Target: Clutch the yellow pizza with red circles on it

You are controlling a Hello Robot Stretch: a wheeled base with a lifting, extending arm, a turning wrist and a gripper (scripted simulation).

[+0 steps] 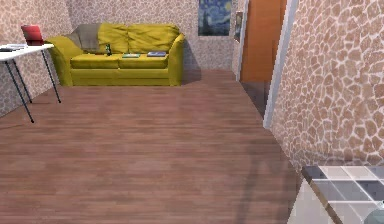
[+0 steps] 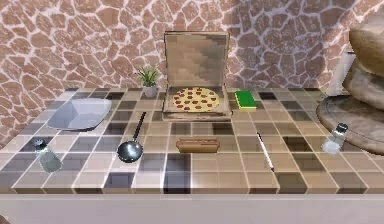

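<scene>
- Pizza [image 2: 196,99]: yellow with red circles, round, so no long axis or heading; lies flat in an open box [image 2: 196,55] with its lid upright at 12 o'clock, on the checkered countertop [image 2: 300,150].
- Green sponge [image 2: 245,99] at 3 o'clock, just beside the box.
- Potted plant [image 2: 150,78] at 10 o'clock.
- Hot dog in a bun [image 2: 198,145] at 6 o'clock.
- Ladle [image 2: 131,148] at 7 o'clock.
- Gripper: state cannot be told.

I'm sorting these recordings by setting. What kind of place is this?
Probably a home, living room beside kitchen: a yellow sofa, and a tiled counter bearing a pizza in its open box and a ladle.
</scene>
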